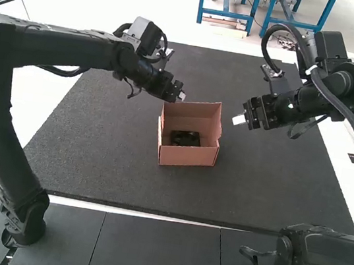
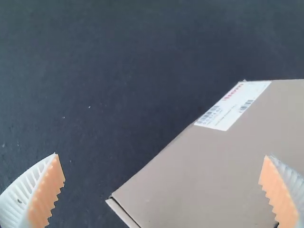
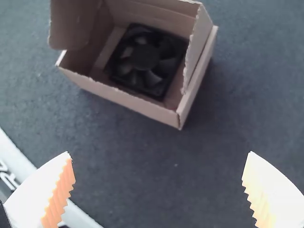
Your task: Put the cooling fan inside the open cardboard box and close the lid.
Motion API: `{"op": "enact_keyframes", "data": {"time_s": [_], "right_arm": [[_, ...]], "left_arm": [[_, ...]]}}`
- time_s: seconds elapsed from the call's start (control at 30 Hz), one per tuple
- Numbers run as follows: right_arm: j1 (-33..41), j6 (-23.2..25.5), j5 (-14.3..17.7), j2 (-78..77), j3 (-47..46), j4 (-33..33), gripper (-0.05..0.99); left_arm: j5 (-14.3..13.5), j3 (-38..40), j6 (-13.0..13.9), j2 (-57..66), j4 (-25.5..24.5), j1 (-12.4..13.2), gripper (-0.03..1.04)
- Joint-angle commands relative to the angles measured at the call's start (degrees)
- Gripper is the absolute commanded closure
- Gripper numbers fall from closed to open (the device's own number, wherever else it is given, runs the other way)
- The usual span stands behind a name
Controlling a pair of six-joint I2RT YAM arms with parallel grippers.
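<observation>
**Orange pads spread wide on both arms, fan lying in the box**

Ribbed white with orange pads, my left fingers point(image 2: 45, 192) stand far apart with nothing between them. My left gripper point(image 1: 177, 94) hangs at the far left corner of the raised lid point(image 1: 193, 113). I cannot tell whether it touches the cardboard. From my left wrist the lid's plain brown face runs under the gap between my fingers, with a white label point(image 2: 232, 104) near its edge and bare mat beyond that edge.

My right fingers point(image 3: 54, 190) are just as widely parted and hold nothing. My right gripper point(image 1: 242, 120) hovers off the right side of the cardboard box point(image 1: 188, 149), near it but apart, with open mat between us.

The box sits near the middle of the dark mat point(image 1: 96, 140), with free room on every side. Its top is open. The lid stands upright along the far side, and the side flaps stand up too, one with a ragged torn edge.

The cooling fan point(image 3: 142, 59) lies flat on the floor of the box, black, blades facing up, and takes up most of the bottom. From above it shows as a dark shape low inside the walls.
</observation>
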Motion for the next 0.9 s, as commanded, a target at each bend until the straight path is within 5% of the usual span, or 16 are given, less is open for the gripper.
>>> {"op": "enact_keyframes", "data": {"time_s": [0.0, 0.5, 0.87], "right_arm": [[0.5, 0.8, 0.3, -0.9, 0.4, 0.2, 0.14], [0.6, 1.1, 0.3, -0.6, -0.1, 0.6, 0.14], [0.6, 1.2, 0.3, -0.6, 0.1, 0.7, 0.14]], "left_arm": [[0.6, 0.3, -0.3, 0.7, 0.1, 0.9, 0.04], [1.3, -1.1, 4.0, 1.5, -6.2, 0.4, 0.04], [2.3, -3.8, 3.4, 1.5, -9.0, 0.3, 0.04]]}}
